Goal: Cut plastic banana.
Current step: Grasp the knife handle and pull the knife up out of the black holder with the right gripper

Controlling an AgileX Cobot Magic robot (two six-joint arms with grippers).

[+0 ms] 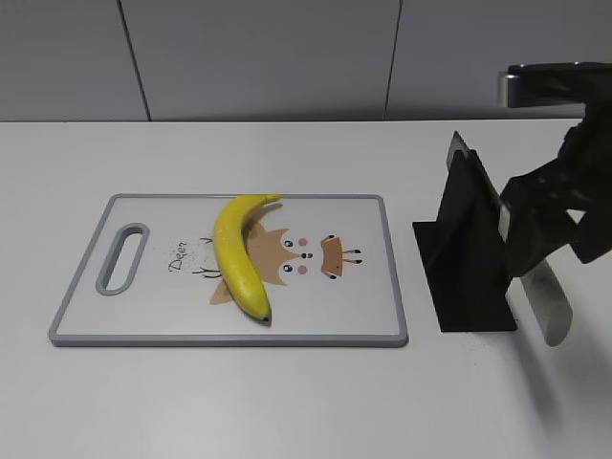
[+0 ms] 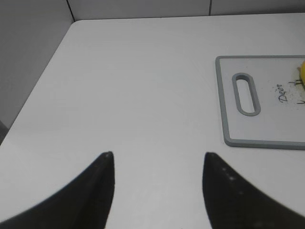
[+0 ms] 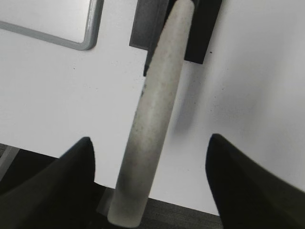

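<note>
One word on the board

The board (image 1: 382, 277) carries "Deer" in dark script beside its handle slot (image 1: 122, 256), next to a cartoon deer face (image 1: 306, 256).

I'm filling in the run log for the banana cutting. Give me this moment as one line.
plastic banana: whole, on cutting board | right gripper: around knife handle at black holder | left gripper: open, empty

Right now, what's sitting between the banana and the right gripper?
In the exterior view, bare cutting board, a strip of table, then the black knife stand separate the plastic banana from the right gripper.
</note>
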